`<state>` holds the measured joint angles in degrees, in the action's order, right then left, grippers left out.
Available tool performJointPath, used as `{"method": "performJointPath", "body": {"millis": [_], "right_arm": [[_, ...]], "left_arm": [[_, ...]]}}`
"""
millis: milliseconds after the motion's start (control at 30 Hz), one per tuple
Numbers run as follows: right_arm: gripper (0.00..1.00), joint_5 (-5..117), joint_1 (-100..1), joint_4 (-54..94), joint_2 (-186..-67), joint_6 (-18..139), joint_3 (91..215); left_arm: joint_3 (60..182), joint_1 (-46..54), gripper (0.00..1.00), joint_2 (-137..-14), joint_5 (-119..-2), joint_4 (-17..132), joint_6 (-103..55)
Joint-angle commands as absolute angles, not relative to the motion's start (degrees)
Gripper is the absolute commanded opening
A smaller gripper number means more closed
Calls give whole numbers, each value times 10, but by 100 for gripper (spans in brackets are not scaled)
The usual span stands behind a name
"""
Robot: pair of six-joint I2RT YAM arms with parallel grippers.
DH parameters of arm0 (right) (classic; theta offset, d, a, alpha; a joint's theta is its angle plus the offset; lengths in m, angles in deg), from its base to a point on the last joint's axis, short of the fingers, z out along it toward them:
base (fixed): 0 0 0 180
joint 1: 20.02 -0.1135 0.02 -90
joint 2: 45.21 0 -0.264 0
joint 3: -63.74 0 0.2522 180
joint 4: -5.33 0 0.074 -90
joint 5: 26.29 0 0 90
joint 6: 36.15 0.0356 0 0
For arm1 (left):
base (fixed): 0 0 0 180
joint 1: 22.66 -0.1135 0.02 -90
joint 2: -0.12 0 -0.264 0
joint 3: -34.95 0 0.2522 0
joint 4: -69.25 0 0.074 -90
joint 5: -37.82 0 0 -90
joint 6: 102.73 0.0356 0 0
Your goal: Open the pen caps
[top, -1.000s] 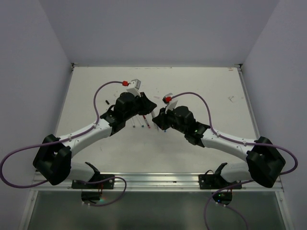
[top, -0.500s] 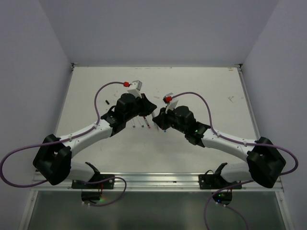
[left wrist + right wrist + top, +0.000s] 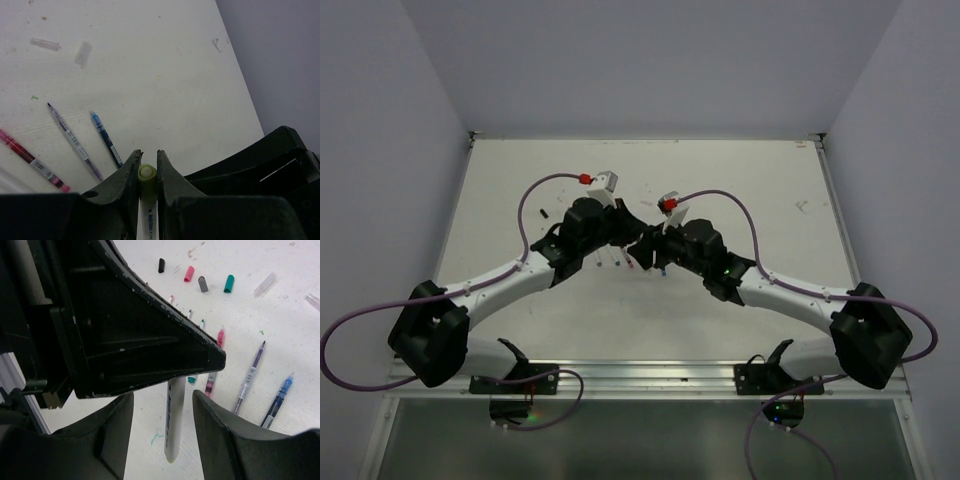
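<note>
Four loose caps (image 3: 202,284) and six pens (image 3: 75,142) litter the bench (image 3: 150,60); left gripper (image 3: 148,156) clamps a white pen (image 3: 172,425), right gripper (image 3: 163,399) gapes around it.

The left jaws pinch a white pen (image 3: 150,222) by its yellow-green cap (image 3: 147,174). On the white counter (image 3: 150,60) beyond lie 6 uncapped pens, among them a blue pen (image 3: 106,139), a purple pen (image 3: 74,141) and a pink pen (image 3: 32,160).

The left arm (image 3: 510,275) and right arm (image 3: 790,292) leaned inward, wrists almost touching at the middle, the left jaws pinched tight on a pen (image 3: 172,425) and the right jaws spread wide, clear of it.
</note>
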<state>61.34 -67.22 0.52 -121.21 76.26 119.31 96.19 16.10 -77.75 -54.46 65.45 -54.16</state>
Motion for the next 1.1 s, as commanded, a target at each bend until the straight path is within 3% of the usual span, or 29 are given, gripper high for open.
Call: {"method": "performJointPath", "body": {"millis": [0,67,133,300,367,1067], "right_arm": [[54,605,-674,-35,-1232,764,1225],[52,602,-673,-37,-1245,765,1233],[44,599,-674,-40,-1253,763,1236],[10,592,-674,-36,-1258,764,1229],[1,594,-673,-30,-1253,763,1220],[0,573,-674,-9,-1182,730,1091]], "left_arm": [[956,164,0,-756,-547,690,-547],[954,164,0,-754,-550,698,-552],[953,164,0,-749,-553,706,-552],[958,164,0,-742,-548,713,-554],[969,163,0,-740,-538,710,-553],[1124,23,0,-705,-368,726,-575]]}}
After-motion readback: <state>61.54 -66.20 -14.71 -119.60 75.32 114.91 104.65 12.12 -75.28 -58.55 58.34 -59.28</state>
